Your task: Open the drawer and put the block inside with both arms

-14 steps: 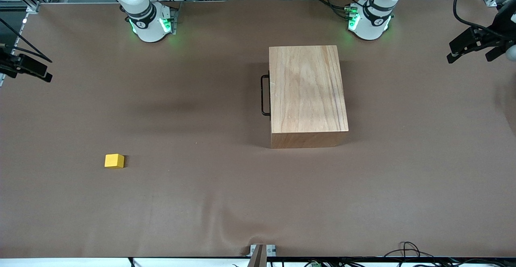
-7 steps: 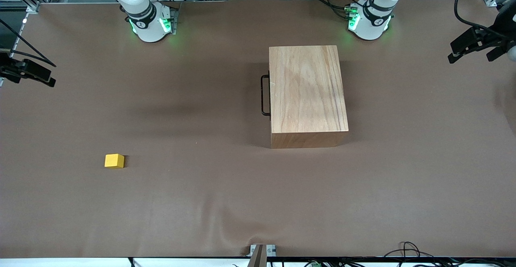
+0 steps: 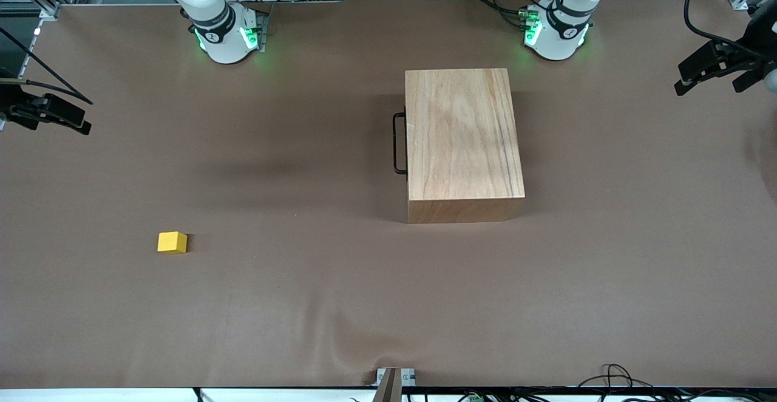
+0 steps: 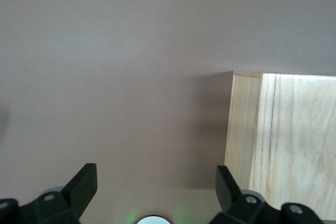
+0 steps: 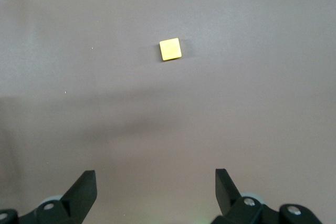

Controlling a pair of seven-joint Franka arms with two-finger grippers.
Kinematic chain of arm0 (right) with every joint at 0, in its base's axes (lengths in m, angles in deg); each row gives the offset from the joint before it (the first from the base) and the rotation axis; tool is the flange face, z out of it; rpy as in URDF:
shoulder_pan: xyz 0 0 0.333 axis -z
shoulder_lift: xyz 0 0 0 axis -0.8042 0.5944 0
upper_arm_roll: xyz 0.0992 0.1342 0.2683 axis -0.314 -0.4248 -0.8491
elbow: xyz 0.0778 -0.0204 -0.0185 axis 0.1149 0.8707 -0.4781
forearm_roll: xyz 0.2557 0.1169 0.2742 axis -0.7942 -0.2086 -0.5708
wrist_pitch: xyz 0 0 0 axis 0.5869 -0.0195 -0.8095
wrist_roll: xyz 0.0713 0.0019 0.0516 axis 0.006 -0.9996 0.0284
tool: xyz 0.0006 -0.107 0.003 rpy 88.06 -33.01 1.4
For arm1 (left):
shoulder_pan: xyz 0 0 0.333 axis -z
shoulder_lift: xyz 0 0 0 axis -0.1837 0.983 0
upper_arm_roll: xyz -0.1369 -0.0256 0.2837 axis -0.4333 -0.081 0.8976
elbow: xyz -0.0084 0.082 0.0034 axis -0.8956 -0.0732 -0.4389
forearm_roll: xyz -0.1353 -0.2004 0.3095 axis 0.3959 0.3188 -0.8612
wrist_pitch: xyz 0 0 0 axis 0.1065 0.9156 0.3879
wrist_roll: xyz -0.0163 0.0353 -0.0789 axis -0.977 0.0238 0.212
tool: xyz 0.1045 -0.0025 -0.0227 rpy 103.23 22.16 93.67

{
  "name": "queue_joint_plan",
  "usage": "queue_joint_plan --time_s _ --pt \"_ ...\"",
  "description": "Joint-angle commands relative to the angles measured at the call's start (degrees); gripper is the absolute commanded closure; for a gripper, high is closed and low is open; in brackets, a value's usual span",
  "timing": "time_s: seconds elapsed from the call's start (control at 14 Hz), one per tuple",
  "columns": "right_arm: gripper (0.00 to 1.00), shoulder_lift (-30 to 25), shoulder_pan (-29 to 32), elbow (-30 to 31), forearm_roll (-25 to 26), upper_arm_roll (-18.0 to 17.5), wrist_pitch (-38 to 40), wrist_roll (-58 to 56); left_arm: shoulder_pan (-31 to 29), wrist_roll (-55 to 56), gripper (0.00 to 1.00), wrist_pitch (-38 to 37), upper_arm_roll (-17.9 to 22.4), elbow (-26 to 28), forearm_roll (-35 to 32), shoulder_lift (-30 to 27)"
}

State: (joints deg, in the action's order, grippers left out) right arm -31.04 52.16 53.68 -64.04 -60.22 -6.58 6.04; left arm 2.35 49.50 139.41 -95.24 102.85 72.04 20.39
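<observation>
The wooden box [image 3: 464,144] stands near the left arm's base, and its drawer is shut. Only the drawer's black handle [image 3: 399,144] shows, on the side facing the right arm's end. The yellow block [image 3: 172,242] lies alone on the brown table, toward the right arm's end and nearer the front camera. My right gripper [image 3: 76,121] hangs open over the table's edge at that end; its wrist view shows the block [image 5: 170,49] well ahead of the empty gripper [image 5: 156,182]. My left gripper [image 3: 707,85] hangs open at the other end, with the box [image 4: 283,145] beside its empty fingers [image 4: 156,182].
The brown table cover [image 3: 303,305] is wrinkled near the front edge. Cables [image 3: 613,374] lie at the front corner toward the left arm's end. The two green-lit arm bases [image 3: 226,34] [image 3: 555,28] stand along the table's back edge.
My right gripper has drifted a little inward over the table from its end edge. The left gripper has stayed still. Block and box have not moved.
</observation>
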Motion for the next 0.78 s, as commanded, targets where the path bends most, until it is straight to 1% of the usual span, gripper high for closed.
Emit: queue_joint_plan --time_s 0.0,0.71 --pt "0.00 0.47 -0.30 -0.97 0.43 0.13 0.08 0.02 -0.03 -1.01 0.00 -0.89 -0.35 -0.80 -1.12 0.40" --pt "0.00 0.56 -0.38 -0.97 0.34 0.13 0.08 0.46 -0.20 -1.10 0.00 -0.89 -0.35 -0.89 -1.12 0.31"
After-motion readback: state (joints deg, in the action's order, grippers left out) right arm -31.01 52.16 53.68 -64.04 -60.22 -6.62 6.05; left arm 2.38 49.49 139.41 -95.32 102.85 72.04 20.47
